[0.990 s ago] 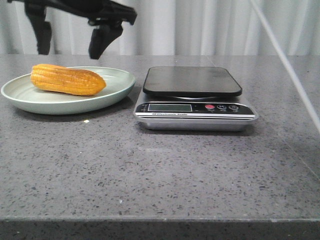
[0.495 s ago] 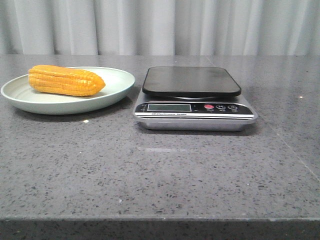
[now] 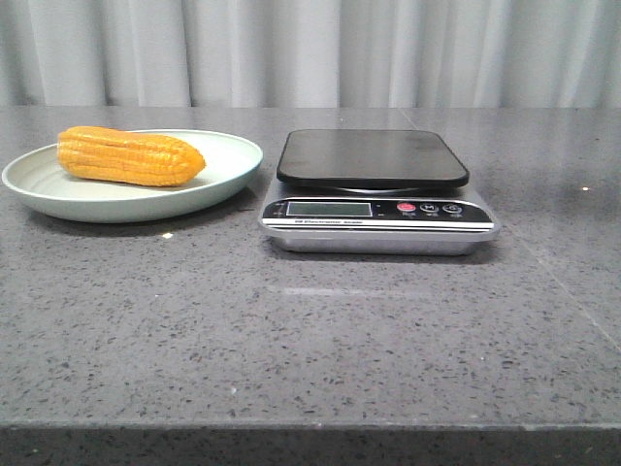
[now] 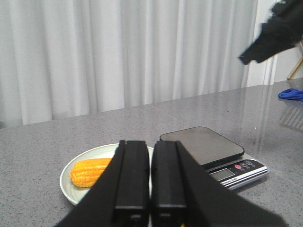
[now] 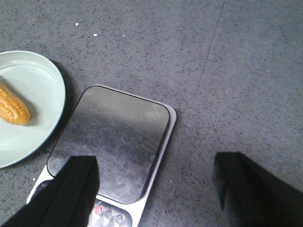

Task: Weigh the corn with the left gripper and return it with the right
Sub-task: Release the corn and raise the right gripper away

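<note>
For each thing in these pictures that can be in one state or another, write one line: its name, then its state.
corn: lying on its side in the plate, held by nothing
plate: upright on the table, holding the corn
scale: platform bare; display reading too small to tell
left gripper: shut, holding nothing
right gripper: open, holding nothing, above the scale

Corn (image 3: pixel 130 156) lies in plate (image 3: pixel 58 199), on left of surface (image 3: pixel 310 340). Scale (image 3: pixel 376 191) just right of plate, apart from it. Curtain (image 3: pixel 310 53) behind both.
</note>
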You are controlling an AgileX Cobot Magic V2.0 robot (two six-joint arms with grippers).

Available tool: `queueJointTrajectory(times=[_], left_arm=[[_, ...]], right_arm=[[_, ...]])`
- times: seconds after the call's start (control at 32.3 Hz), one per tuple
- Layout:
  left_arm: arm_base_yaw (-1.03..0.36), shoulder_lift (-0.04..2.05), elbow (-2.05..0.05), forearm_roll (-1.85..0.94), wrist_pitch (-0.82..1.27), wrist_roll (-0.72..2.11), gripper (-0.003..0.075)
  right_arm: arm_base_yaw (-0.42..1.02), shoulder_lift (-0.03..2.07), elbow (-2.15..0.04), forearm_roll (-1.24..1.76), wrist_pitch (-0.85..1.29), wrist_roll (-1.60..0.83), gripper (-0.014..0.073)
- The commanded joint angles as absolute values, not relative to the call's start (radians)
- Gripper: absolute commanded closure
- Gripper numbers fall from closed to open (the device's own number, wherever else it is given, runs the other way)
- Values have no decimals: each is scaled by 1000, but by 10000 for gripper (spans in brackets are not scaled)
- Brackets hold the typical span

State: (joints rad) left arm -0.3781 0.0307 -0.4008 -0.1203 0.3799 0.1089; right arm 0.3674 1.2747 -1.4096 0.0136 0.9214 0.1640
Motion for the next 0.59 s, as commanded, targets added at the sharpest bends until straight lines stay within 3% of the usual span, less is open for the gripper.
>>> queueJointTrajectory(times=[0.0,0.56], left_arm=[[-382,54,-424,-133,307,109,586],[-382,54,-424,-133,307,109,586]], right_arm=[[340,1098,-1269,7,774,153,4],[311,307,-700,-104,575,153,4]])
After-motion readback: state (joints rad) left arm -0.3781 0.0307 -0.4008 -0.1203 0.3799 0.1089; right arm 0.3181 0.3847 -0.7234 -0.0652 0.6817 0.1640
